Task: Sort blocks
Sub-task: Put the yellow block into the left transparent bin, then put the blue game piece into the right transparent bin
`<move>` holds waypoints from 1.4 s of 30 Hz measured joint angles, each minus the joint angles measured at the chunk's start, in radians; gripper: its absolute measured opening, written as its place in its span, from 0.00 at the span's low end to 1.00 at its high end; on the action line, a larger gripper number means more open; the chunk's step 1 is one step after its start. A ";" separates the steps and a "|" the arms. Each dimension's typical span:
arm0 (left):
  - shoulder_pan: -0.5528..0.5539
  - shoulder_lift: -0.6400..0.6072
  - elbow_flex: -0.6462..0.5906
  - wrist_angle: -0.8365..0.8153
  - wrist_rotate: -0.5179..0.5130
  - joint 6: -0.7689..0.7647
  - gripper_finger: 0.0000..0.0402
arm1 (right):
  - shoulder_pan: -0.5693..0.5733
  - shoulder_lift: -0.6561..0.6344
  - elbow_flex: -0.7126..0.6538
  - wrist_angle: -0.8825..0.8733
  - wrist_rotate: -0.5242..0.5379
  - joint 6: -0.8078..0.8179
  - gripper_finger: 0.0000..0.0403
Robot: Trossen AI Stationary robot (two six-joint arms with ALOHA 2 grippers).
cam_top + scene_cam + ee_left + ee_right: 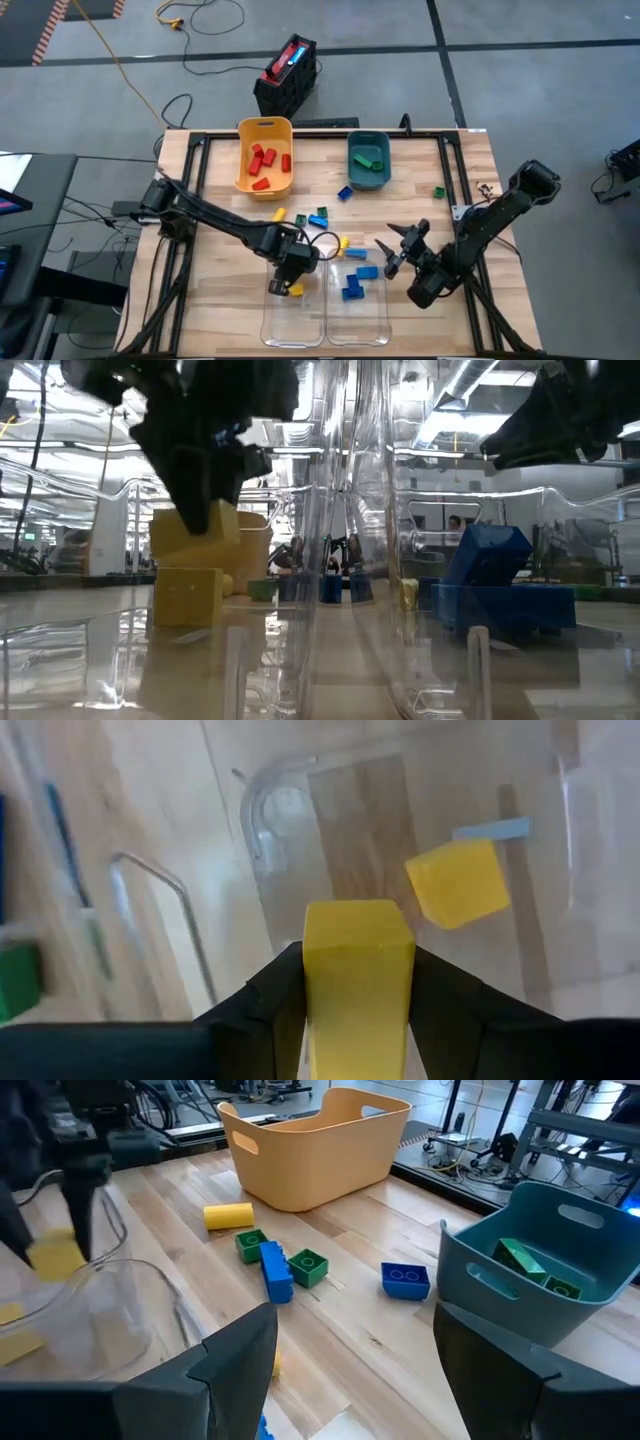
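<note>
Left wrist view: left claw (358, 1010) is clenching a yellow block (357, 965) over the clear bin (292, 318); right claw (398, 250) is hanging released beside it.

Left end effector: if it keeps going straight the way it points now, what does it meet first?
Probably the floor of the left clear bin. The left end effector, shut on a yellow block, points down into it, with another yellow block lying just aside. Depth is unclear.

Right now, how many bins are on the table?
4. Yellow bin and teal bin at the far side; clear bin at the near side, under the left gripper holding a yellow block; another clear bin beside it. None seems hidden.
</note>
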 joint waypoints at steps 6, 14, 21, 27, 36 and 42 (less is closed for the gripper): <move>0.005 0.013 -0.019 0.044 -0.021 -0.030 0.35 | 0.000 0.000 0.000 0.029 0.000 -0.027 0.71; 0.004 0.015 -0.014 0.069 -0.003 -0.025 0.43 | 0.000 0.000 0.000 0.035 0.000 -0.037 0.71; 0.004 0.008 0.053 -0.027 0.090 0.026 0.44 | 0.000 0.000 0.000 0.035 0.000 -0.041 0.71; 0.021 -0.085 0.179 -0.075 0.067 0.145 0.44 | 0.003 0.000 0.000 0.040 -0.002 -0.041 0.71; 0.249 -0.120 0.148 -0.083 -0.098 0.277 0.44 | 0.003 0.000 0.000 0.072 -0.003 -0.059 0.71; 0.407 -0.123 0.091 -0.050 0.000 0.370 0.44 | 0.003 0.000 0.000 0.085 -0.003 -0.083 0.71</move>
